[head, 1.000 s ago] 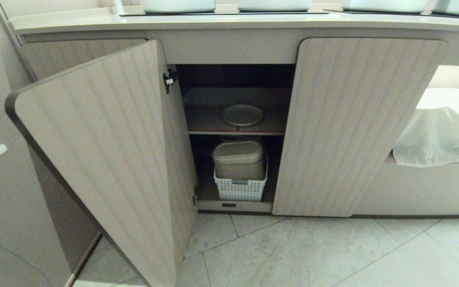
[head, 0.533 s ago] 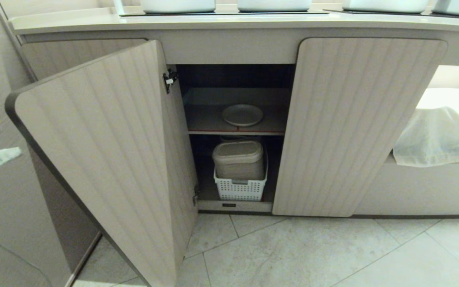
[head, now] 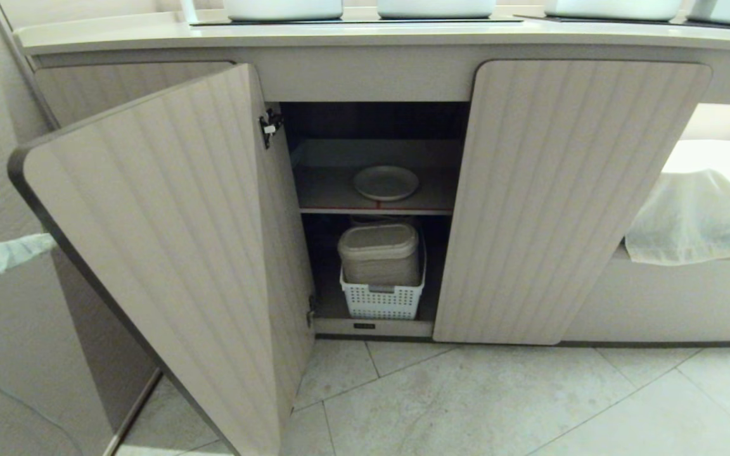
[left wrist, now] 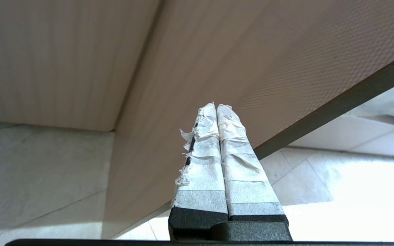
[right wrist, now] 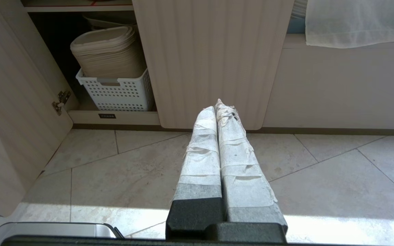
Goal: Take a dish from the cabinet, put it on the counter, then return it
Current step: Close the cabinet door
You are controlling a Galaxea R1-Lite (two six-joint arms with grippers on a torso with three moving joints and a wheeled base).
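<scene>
My left end effector [head: 13, 252] is pressed together, holding nothing, just left of the open door [head: 162, 253] of the cabinet [head: 568, 202]. One dish [head: 385, 182] sits on the shelf inside; below it, one basket [head: 381, 299]. My right end effector [right wrist: 221, 106] is pressed together too, empty

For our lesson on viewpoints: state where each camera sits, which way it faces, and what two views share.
Head: high, looking down at the cabinet; left gripper at the left edge.
Left wrist: behind the shut left gripper, facing the open door.
Right wrist: low, behind the shut right gripper.
Shared by head and right wrist: white basket.
</scene>
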